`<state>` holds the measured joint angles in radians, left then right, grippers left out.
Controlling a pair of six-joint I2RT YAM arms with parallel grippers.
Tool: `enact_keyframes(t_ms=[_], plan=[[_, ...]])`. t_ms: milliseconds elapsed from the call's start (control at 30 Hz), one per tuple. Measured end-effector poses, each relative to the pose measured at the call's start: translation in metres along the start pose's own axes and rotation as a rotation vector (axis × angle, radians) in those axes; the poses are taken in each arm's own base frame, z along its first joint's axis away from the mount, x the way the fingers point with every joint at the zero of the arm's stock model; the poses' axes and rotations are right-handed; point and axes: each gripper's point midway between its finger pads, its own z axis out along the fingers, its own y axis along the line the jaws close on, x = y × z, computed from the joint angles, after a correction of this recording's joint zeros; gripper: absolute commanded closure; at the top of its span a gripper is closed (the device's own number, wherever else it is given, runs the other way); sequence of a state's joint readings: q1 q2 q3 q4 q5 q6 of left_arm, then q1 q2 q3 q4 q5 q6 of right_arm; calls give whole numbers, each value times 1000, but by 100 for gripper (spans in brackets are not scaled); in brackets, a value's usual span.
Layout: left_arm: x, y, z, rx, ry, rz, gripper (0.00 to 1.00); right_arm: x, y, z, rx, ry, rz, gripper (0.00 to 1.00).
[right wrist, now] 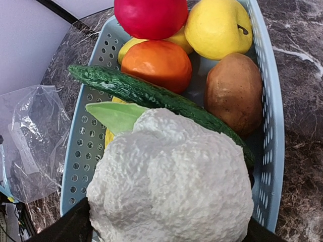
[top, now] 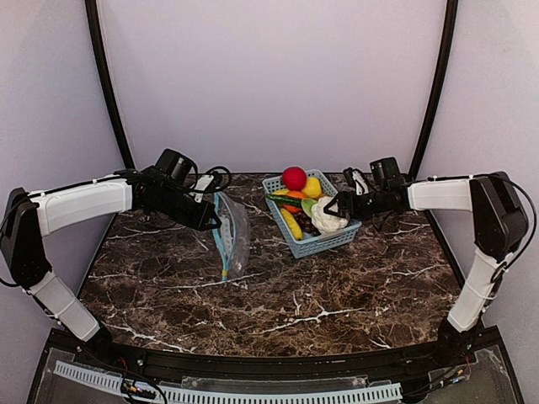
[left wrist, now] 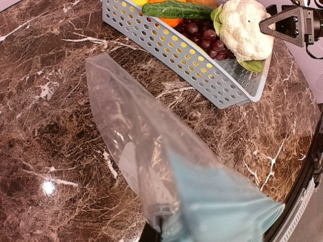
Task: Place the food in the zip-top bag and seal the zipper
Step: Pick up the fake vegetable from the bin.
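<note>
L gripper (top: 210, 221) is pinched shut on the mouth edge of the zip-top bag (top: 237, 241). The bag hangs slanted over the marble table (top: 354, 295), w/ the light-blue zipper (top: 223, 249) running down its left edge. Can't tell if its low end touches the table.

R gripper (top: 341, 207) is clamped on the cauliflower (top: 327, 217), one dark finger each side in the wrist view, at the near-right corner of the blue basket (top: 323, 243). The cauliflower touches a light-green piece (right wrist: 116, 115) & a cucumber (right wrist: 151, 96). The banana (top: 291, 224) lies in the basket beside grapes (left wrist: 204, 38), w/ a red ball (top: 294, 178) at the far end. The bag is just left of the basket.
</note>
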<state>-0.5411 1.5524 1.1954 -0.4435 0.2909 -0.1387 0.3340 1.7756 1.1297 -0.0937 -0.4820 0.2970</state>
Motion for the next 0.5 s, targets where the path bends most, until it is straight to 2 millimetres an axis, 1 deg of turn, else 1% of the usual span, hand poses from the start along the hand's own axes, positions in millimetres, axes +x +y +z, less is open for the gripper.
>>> enact_keyframes(t_ms=[67, 200, 233, 300, 367, 500], plan=[[0, -1, 0, 4, 1, 0, 99, 0, 1, 1, -5, -1, 4, 38], [0, -1, 0, 7, 1, -1, 99, -3, 2, -1, -6, -9, 26, 62], [0, -1, 0, 7, 1, -2, 99, -3, 2, -2, -2, -10, 30, 70], [0, -1, 0, 8, -1, -3, 99, -4, 3, -6, 6, -13, 33, 80], [1, -1, 0, 9, -2, -6, 99, -7, 4, -11, 20, -20, 35, 88], [1, -3, 0, 17, -3, -17, 99, -17, 10, -28, 46, -56, 24, 98]])
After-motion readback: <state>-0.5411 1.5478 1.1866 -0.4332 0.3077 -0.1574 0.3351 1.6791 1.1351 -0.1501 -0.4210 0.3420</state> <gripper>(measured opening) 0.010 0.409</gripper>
